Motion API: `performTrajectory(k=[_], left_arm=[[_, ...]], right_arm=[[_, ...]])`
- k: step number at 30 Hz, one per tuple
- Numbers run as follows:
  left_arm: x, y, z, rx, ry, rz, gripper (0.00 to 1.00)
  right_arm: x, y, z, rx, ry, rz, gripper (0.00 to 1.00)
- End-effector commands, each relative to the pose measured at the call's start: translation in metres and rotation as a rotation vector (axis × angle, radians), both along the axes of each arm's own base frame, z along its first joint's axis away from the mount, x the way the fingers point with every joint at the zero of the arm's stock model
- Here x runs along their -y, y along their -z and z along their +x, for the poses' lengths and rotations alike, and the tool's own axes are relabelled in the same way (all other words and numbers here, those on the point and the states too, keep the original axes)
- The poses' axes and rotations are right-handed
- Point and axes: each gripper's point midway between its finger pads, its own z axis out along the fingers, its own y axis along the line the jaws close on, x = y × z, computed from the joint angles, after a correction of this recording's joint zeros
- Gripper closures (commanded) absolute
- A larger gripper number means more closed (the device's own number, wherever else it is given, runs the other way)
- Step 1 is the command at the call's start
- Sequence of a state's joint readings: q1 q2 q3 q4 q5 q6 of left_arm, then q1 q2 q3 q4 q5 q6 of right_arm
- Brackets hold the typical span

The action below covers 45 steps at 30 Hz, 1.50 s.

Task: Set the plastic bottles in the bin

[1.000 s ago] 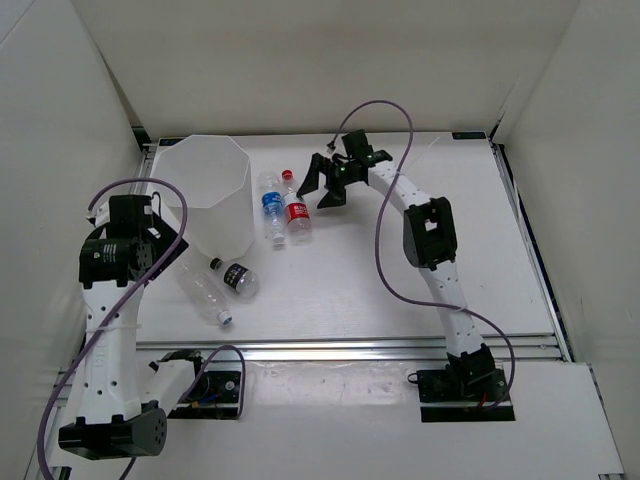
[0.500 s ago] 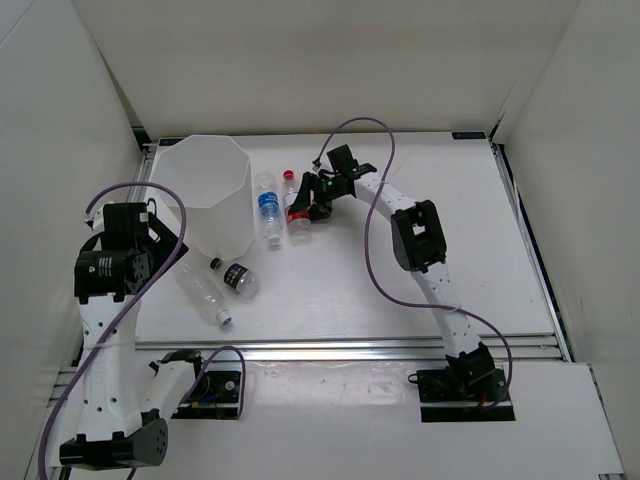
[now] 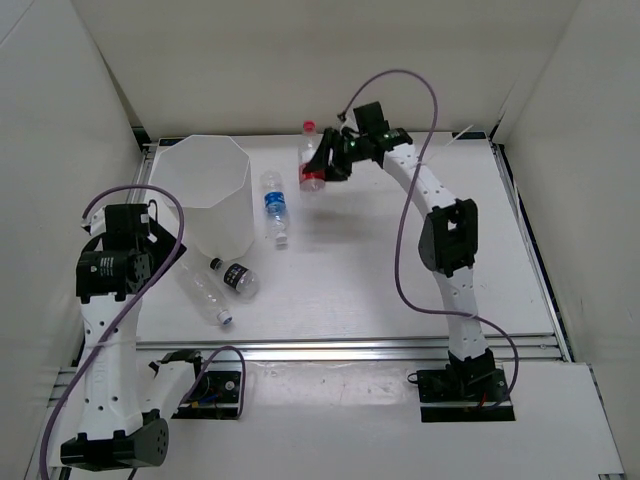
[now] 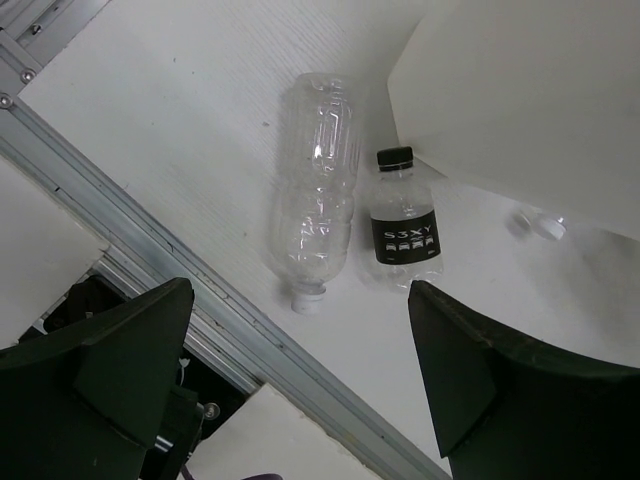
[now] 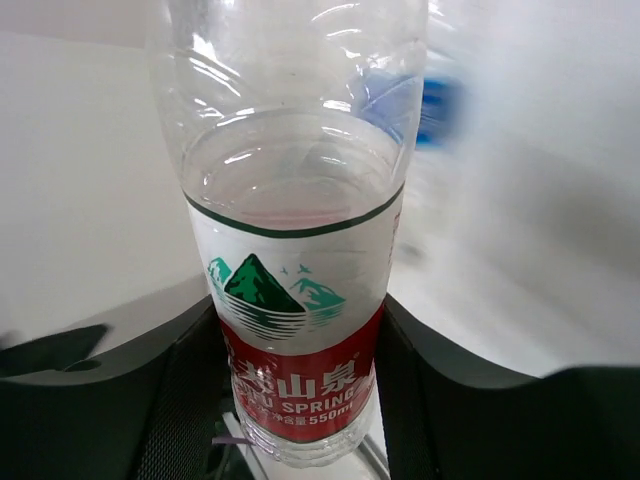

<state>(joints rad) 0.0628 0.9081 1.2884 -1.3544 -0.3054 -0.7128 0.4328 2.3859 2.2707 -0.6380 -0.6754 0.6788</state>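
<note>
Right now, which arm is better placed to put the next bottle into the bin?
Right. The right gripper is shut on the red-label bottle, lifted off the table, right of the bin. The left gripper is open above the plain bottle and the black-cap bottle, lying down.

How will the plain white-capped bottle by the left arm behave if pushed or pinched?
Looks empty, so the plain bottle is probably light. It lies on its side, so a push would likely roll it, perhaps into the black-capped bottle alongside. Ribbed clear walls may buckle under a pinch.
</note>
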Motion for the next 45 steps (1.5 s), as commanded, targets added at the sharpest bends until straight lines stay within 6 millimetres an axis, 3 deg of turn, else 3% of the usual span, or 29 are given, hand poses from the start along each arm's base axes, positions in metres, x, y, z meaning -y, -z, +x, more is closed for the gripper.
performTrajectory(k=[1,5,7,8,10,12,13,14,16,17,19,20,24,26,27,28,29,30,32,33,34,36,37,38,40,45], left_arm=[[-0.008,0.003,-0.015,-0.058,-0.047,0.028,0.0],[-0.007,-0.006,-0.009,-0.055,-0.016,0.036,0.0],[-0.007,-0.007,-0.007,-0.063,0.005,0.039,0.0],[-0.007,-0.007,-0.007,-0.066,0.012,0.044,0.0],[-0.002,-0.006,-0.006,-0.067,0.037,0.027,0.0],[0.002,-0.007,-0.004,-0.07,0.065,0.013,0.0],[0.005,-0.011,-0.003,-0.058,0.088,0.005,0.0],[0.007,-0.014,-0.002,-0.046,0.094,-0.001,0.0],[0.012,-0.014,-0.001,-0.045,0.122,-0.024,0.0],[0.016,-0.016,0.0,-0.034,0.136,-0.041,0.0],[0.03,-0.013,0.0,-0.041,0.197,-0.09,0.0],[0.035,-0.015,-0.002,-0.031,0.225,-0.095,0.0],[0.04,-0.02,-0.012,0.008,0.294,-0.07,0.0],[0.039,-0.033,-0.014,0.053,0.305,-0.054,0.0],[0.039,-0.033,-0.014,0.053,0.305,-0.054,0.0],[0.038,-0.033,-0.014,0.052,0.3,-0.047,0.0],[0.038,-0.033,-0.014,0.055,0.29,-0.055,0.0],[0.037,-0.032,-0.015,0.06,0.264,-0.063,0.0],[0.033,-0.023,-0.016,0.041,0.21,-0.068,0.0],[0.032,-0.012,-0.017,0.01,0.186,-0.078,0.0],[0.033,-0.007,-0.018,0.007,0.155,-0.102,0.0],[0.029,0.014,-0.018,-0.026,0.098,-0.102,0.0],[0.029,0.021,-0.018,-0.019,0.085,-0.111,0.0],[0.031,0.029,-0.015,-0.029,0.079,-0.129,0.0],[0.034,0.049,-0.013,-0.049,0.065,-0.152,0.0],[0.026,0.085,-0.008,-0.109,-0.041,-0.149,0.0]], right_arm=[[-0.034,-0.191,-0.034,0.347,-0.039,0.253,0.72],[-0.054,-0.283,-0.063,0.478,0.013,0.433,0.73],[-0.062,-0.308,-0.077,0.523,-0.009,0.507,0.73],[-0.07,-0.307,-0.07,0.526,-0.024,0.547,0.72],[-0.089,-0.322,-0.089,0.515,-0.087,0.626,0.72],[-0.106,-0.32,-0.097,0.554,-0.111,0.641,0.7],[-0.124,-0.304,-0.107,0.58,-0.143,0.62,0.68],[-0.129,-0.31,-0.115,0.623,-0.147,0.62,0.67],[-0.149,-0.299,-0.119,0.702,-0.151,0.593,0.65],[-0.16,-0.283,-0.116,0.702,-0.163,0.58,0.65],[-0.169,-0.273,-0.115,0.706,-0.175,0.577,0.65],[-0.177,-0.258,-0.114,0.701,-0.188,0.56,0.65],[-0.186,-0.252,-0.111,0.739,-0.162,0.541,0.54],[-0.184,-0.253,-0.112,0.741,-0.166,0.527,0.36],[-0.181,-0.251,-0.113,0.742,-0.165,0.498,0.03],[-0.176,-0.256,-0.117,0.75,-0.169,0.49,0.0],[-0.172,-0.259,-0.117,0.758,-0.158,0.473,0.0],[-0.161,-0.277,-0.124,0.778,-0.147,0.464,0.0],[-0.139,-0.289,-0.115,0.807,-0.105,0.431,0.0],[-0.121,-0.315,-0.12,0.838,-0.078,0.447,0.0],[-0.111,-0.316,-0.118,0.827,-0.067,0.427,0.0],[-0.079,-0.336,-0.111,0.823,-0.011,0.421,0.0],[-0.07,-0.331,-0.109,0.79,-0.012,0.403,0.0],[-0.052,-0.342,-0.106,0.793,0.013,0.404,0.0],[-0.037,-0.335,-0.101,0.748,0.024,0.372,0.0],[-0.018,-0.329,-0.11,0.724,0.005,0.316,0.0]])
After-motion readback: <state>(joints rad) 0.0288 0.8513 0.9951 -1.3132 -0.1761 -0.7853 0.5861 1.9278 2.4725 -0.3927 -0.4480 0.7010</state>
